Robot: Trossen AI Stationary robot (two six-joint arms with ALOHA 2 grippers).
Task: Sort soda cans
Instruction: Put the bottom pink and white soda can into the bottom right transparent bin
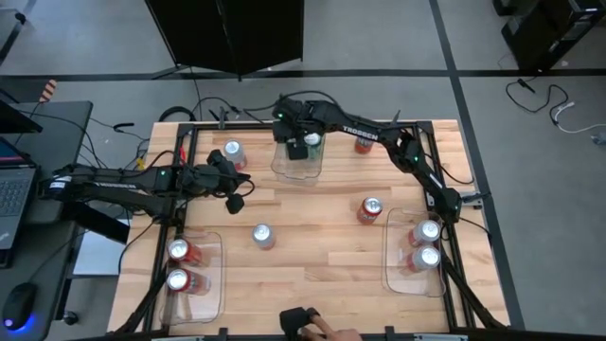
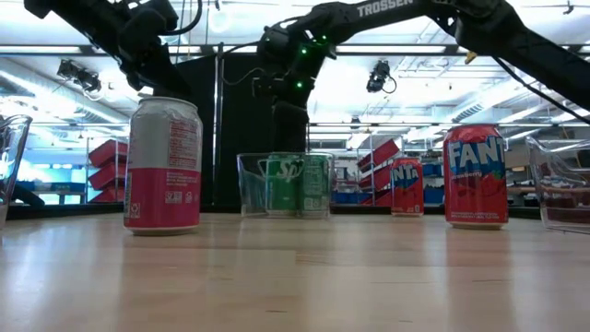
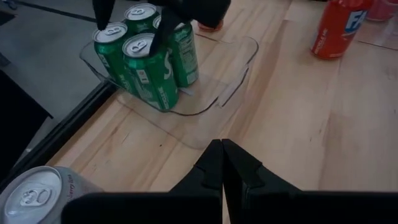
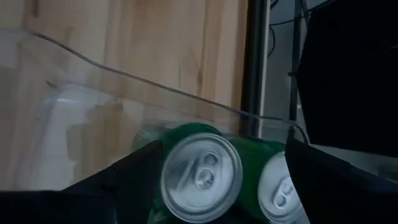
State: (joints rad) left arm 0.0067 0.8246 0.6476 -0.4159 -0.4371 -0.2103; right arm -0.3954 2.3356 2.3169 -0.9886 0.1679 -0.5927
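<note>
Several green cans [image 3: 149,68] stand upright in the clear tray [image 1: 298,169] at the table's far edge. My right gripper [image 4: 217,180] is open above them, one finger on each side of one green can's silver top [image 4: 200,169], with a gap on one side. My left gripper [image 3: 222,165] is shut and empty over bare wood left of centre [image 1: 235,194]. Loose on the table are two silver-white cans [image 1: 233,152] [image 1: 262,236] and two red cans [image 1: 370,210] [image 1: 365,142]. Two red cans [image 1: 179,265] sit in the left tray and two silver-white cans [image 1: 426,243] in the right tray.
A clear tray lies at the near left [image 1: 204,284] and another at the near right [image 1: 393,260]. A person's hand [image 1: 317,327] reaches in at the near edge. A black frame rail [image 3: 68,134] runs along the table's far side. Bare wood lies in the middle.
</note>
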